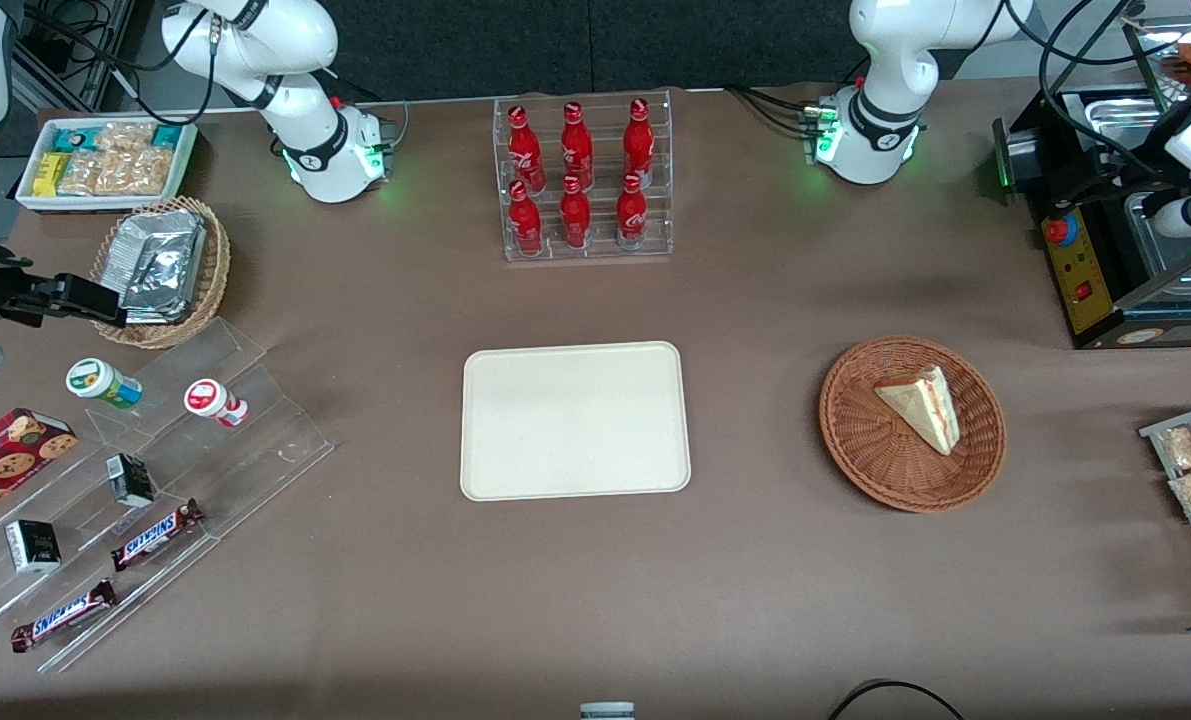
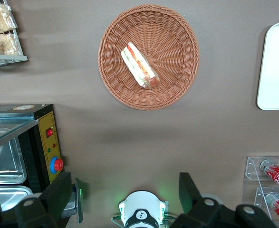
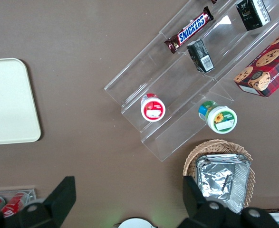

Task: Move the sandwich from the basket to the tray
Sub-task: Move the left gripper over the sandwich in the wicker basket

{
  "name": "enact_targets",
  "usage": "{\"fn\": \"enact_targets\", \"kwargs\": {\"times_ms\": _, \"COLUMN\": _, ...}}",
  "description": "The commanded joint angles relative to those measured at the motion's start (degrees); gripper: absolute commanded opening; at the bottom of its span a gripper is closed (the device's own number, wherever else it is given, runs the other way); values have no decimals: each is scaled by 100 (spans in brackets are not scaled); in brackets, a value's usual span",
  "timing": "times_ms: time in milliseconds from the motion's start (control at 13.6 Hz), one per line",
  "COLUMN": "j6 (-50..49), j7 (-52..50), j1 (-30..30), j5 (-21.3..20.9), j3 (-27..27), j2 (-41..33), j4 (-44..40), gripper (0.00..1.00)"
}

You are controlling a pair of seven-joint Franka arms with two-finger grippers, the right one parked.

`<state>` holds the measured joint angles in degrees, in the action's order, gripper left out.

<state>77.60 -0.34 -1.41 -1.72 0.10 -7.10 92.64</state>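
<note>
A brown cloth-covered table (image 1: pixel 375 560) is seen under even overhead light, edged by a dark panelled wall (image 1: pixel 595 45).

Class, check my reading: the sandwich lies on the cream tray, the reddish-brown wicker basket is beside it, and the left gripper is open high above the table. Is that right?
One thing is wrong: the sandwich lies in the basket, not on the tray, which holds nothing. The front view shows this. The rest stands: the basket is beside the tray, and the left gripper is open high above the table.
</note>
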Motion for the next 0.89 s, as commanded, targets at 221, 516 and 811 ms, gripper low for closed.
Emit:
{"fn": "enact_targets", "kwargs": {"times_ms": 221, "j6": 202, "j7": -140, "j1": -113, "j5": -74, "j3": 60, "j2": 296, "j4": 35, "gripper": 99}}
{"fn": "enact_targets", "kwargs": {"times_ms": 516, "j6": 1245, "j7": -1314, "j1": -87, "j5": -74, "j3": 69, "j2": 508, "j4": 726, "gripper": 99}}
{"fn": "enact_targets", "kwargs": {"times_ms": 811, "j6": 2249, "j7": -2529, "j1": -78, "j5": -22, "j3": 69, "j2": 508, "j4": 1668, "gripper": 99}}
